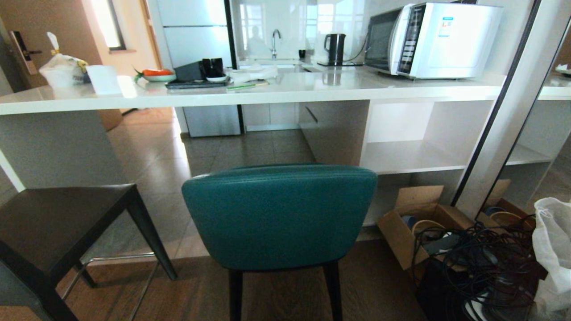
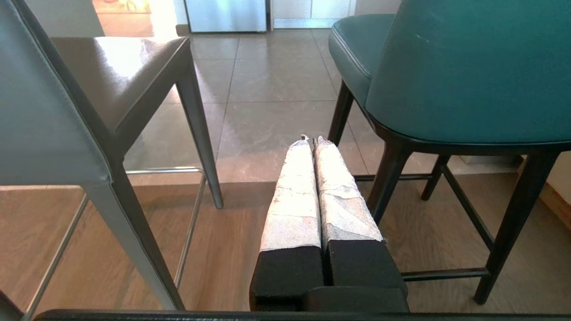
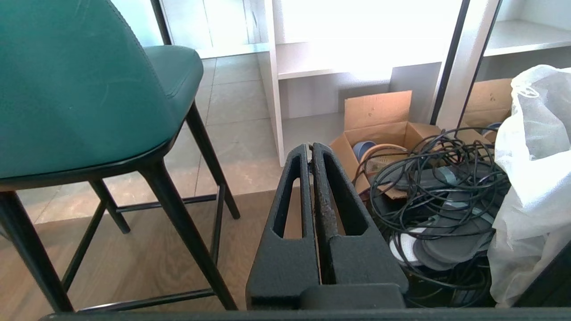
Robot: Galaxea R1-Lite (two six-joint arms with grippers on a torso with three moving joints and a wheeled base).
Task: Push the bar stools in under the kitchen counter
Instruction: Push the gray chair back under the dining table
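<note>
The teal bar stool point(image 1: 279, 214) stands right in front of me with its rounded back toward me, short of the kitchen counter point(image 1: 285, 91). The dark grey bar stool point(image 1: 58, 223) stands to its left, its seat also out from under the white slab. Neither arm shows in the head view. My left gripper point(image 2: 311, 140) hangs low between the grey stool point(image 2: 53, 116) and the teal stool point(image 2: 446, 71), shut with its taped fingers together, touching neither. My right gripper point(image 3: 310, 147) is low to the right of the teal stool point(image 3: 80, 84), shut on nothing.
An open cardboard box point(image 1: 415, 223), a tangle of black cables point(image 1: 482, 263) and a white plastic bag point(image 1: 553, 249) lie on the floor at the right. A mirrored panel point(image 1: 504, 111) rises there. On the counter stand a microwave point(image 1: 432, 38), a kettle point(image 1: 335, 48) and dishes.
</note>
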